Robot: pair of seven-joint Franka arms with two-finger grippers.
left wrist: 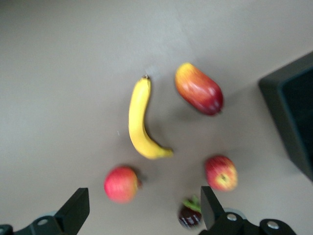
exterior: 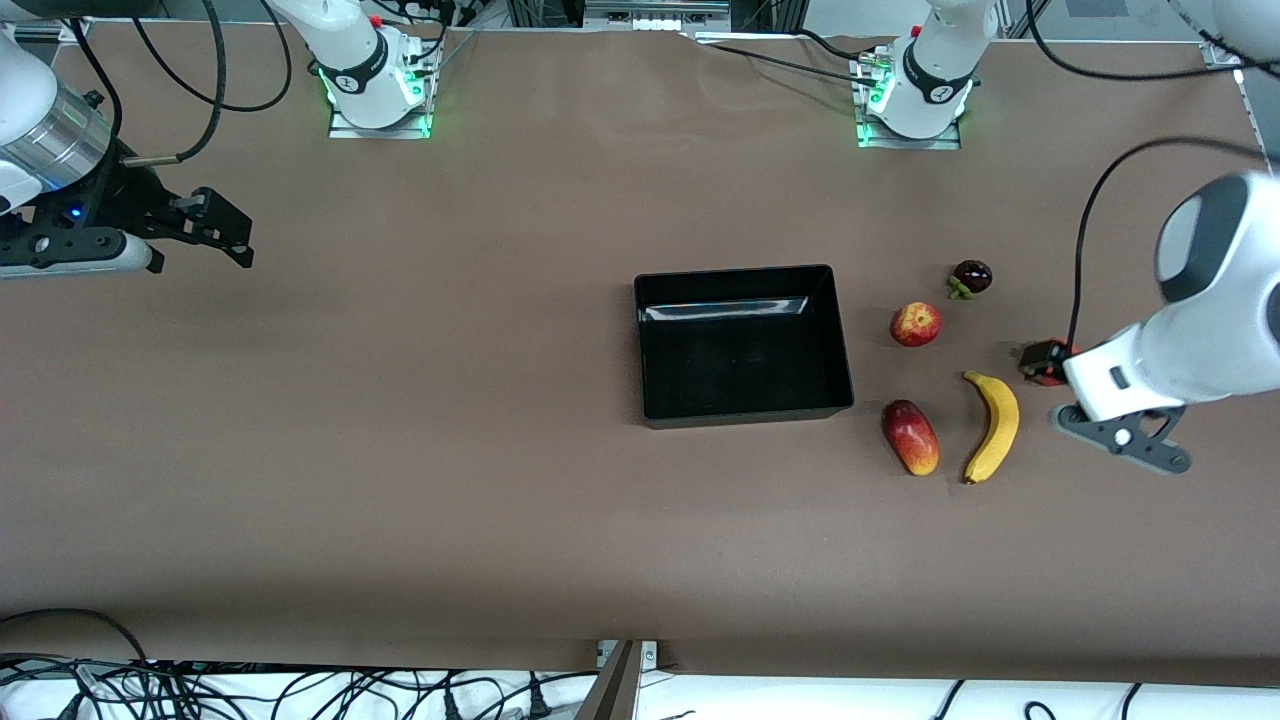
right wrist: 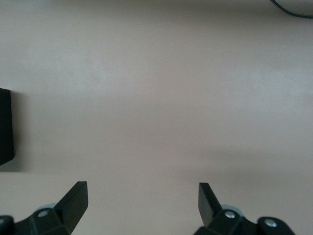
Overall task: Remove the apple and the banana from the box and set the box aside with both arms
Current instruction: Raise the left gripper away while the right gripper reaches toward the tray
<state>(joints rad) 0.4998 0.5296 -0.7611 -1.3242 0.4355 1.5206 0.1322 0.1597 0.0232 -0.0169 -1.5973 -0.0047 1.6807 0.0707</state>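
Glossy black tray [exterior: 742, 343] at mid-counter [exterior: 400, 400]; apple [exterior: 915, 324] and banana [exterior: 993, 426] beside it toward the left arm's end. Left gripper [left wrist: 142, 208], spread, empty, over a pink-red fruit [left wrist: 121, 184] that the front view mostly hides. Right gripper [right wrist: 142, 200], spread, waits over bare counter.

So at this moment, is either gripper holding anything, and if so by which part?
Nothing is held. The left gripper is open over the fruits near the banana; the right gripper is open over bare table, away from the black tray.
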